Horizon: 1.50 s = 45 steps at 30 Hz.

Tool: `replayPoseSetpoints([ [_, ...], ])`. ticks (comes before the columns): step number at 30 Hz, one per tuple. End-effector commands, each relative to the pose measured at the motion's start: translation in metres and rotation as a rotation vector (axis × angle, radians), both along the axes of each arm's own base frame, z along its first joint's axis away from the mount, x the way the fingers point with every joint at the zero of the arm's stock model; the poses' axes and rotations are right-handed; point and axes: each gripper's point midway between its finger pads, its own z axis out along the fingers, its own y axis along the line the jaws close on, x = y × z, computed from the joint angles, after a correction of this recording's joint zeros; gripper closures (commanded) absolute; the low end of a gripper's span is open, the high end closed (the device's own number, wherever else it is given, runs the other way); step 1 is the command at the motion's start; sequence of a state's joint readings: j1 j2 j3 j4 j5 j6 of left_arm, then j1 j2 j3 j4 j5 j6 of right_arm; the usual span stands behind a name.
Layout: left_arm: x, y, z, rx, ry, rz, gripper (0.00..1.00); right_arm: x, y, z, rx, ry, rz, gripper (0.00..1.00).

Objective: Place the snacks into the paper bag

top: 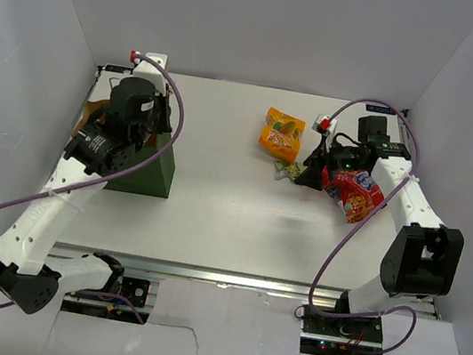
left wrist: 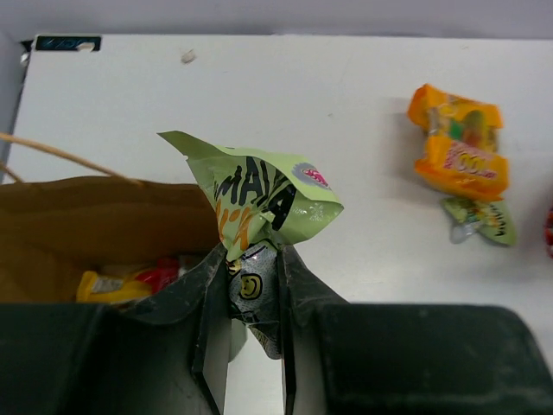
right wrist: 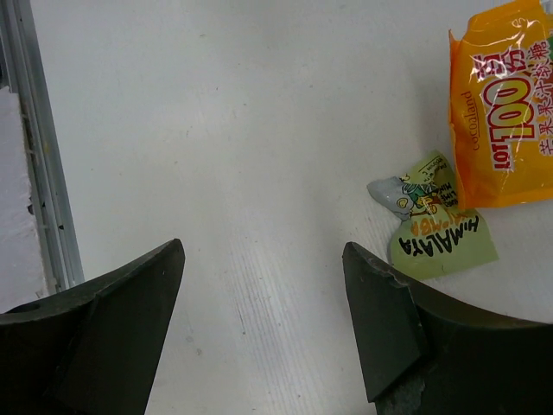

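My left gripper [left wrist: 252, 259] is shut on a green and silver sachet [left wrist: 259, 203] and holds it at the right rim of the paper bag [left wrist: 78, 216]. The bag's brown inside shows a yellow and red packet [left wrist: 130, 281]. In the top view the dark green bag [top: 143, 172] stands at the left under my left gripper [top: 138, 132]. My right gripper [right wrist: 263, 251] is open and empty above the bare table. Just to its left lie a second green sachet [right wrist: 436, 220] and the orange-yellow pouch [right wrist: 505, 104]. The red chip bag [top: 355, 195] lies beside my right wrist.
White walls close the table on the left, back and right. A metal rail [right wrist: 34, 147] runs along the table's edge in the right wrist view. Purple cables loop from both arms. The pouch [top: 281, 132] and sachet [top: 285, 169] lie right of centre.
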<state>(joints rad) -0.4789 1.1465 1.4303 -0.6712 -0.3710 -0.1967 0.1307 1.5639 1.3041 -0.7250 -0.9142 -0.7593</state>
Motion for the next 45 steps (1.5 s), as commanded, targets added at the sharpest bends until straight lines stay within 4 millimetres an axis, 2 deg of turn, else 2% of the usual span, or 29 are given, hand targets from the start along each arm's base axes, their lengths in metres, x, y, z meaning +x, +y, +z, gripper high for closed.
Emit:
replayPoseSetpoints([
  [1, -0.002, 0.033, -0.019, 0.087, 0.088, 0.047, 0.93, 0.009, 0.006, 0.014, 0.005, -0.040, 0.007, 0.20],
  [4, 0.001, 0.045, -0.030, 0.102, 0.133, 0.074, 0.93, 0.009, 0.006, 0.015, 0.002, -0.044, 0.004, 0.20],
  [8, 0.002, 0.056, -0.034, 0.143, 0.144, 0.120, 0.92, 0.008, 0.004, 0.011, -0.012, -0.047, -0.001, 0.20],
  [11, 0.003, 0.056, -0.042, 0.161, 0.169, 0.110, 0.88, 0.009, 0.003, 0.007, -0.023, -0.041, -0.008, 0.20],
  [12, 0.004, 0.055, -0.044, 0.157, 0.175, 0.109, 0.83, 0.011, 0.003, 0.004, -0.029, -0.034, -0.016, 0.20],
  [13, 0.003, 0.055, -0.044, 0.153, 0.176, 0.110, 0.67, 0.014, 0.002, 0.002, -0.039, -0.036, -0.023, 0.20],
  [17, 0.004, 0.053, -0.037, 0.128, 0.165, 0.110, 0.33, 0.027, 0.000, -0.019, -0.184, -0.059, -0.014, 0.20],
  [18, 0.003, 0.051, -0.035, 0.125, 0.164, 0.105, 0.30, 0.027, 0.006, -0.029, -0.213, -0.059, 0.015, 0.20],
  [20, 0.002, 0.050, -0.027, 0.108, 0.150, 0.103, 0.26, 0.033, 0.012, -0.034, -0.277, -0.127, 0.070, 0.19],
  [22, 0.000, 0.047, -0.023, 0.090, 0.148, 0.090, 0.25, 0.040, 0.016, -0.042, -0.309, -0.208, 0.145, 0.17],
  [25, -0.006, 0.037, -0.005, 0.025, 0.114, 0.041, 0.22, 0.046, 0.023, -0.056, -0.341, -0.303, 0.254, 0.13],
  [26, -0.008, 0.032, 0.005, -0.008, 0.094, 0.019, 0.21, 0.053, 0.024, -0.060, -0.375, -0.369, 0.300, 0.13],
  [27, -0.012, 0.027, 0.015, -0.038, 0.071, -0.010, 0.15, 0.058, 0.025, -0.073, -0.399, -0.366, 0.323, 0.13],
  [29, -0.021, 0.008, 0.032, -0.113, 0.038, -0.110, 0.13, 0.076, 0.025, -0.091, -0.479, -0.367, 0.336, 0.13],
  [32, -0.041, -0.011, 0.062, -0.211, -0.044, -0.232, 0.12, 0.100, 0.022, -0.104, -0.563, -0.352, 0.286, 0.13],
  [33, -0.043, -0.016, 0.065, -0.253, -0.063, -0.247, 0.11, 0.110, 0.024, -0.107, -0.575, -0.332, 0.250, 0.13],
  [34, -0.056, -0.016, 0.077, -0.283, -0.107, -0.269, 0.11, 0.116, 0.021, -0.110, -0.600, -0.324, 0.227, 0.14],
  [37, -0.068, -0.020, 0.078, -0.354, -0.140, -0.297, 0.10, 0.123, 0.020, -0.121, -0.630, -0.303, 0.195, 0.14],
  [38, -0.078, -0.017, 0.082, -0.370, -0.167, -0.301, 0.10, 0.124, 0.017, -0.129, -0.653, -0.292, 0.193, 0.15],
  [40, -0.082, -0.016, 0.077, -0.391, -0.169, -0.294, 0.09, 0.123, 0.014, -0.138, -0.671, -0.278, 0.194, 0.16],
  [45, -0.096, -0.011, 0.083, -0.421, -0.209, -0.289, 0.09, 0.118, 0.015, -0.160, -0.669, -0.219, 0.195, 0.23],
])
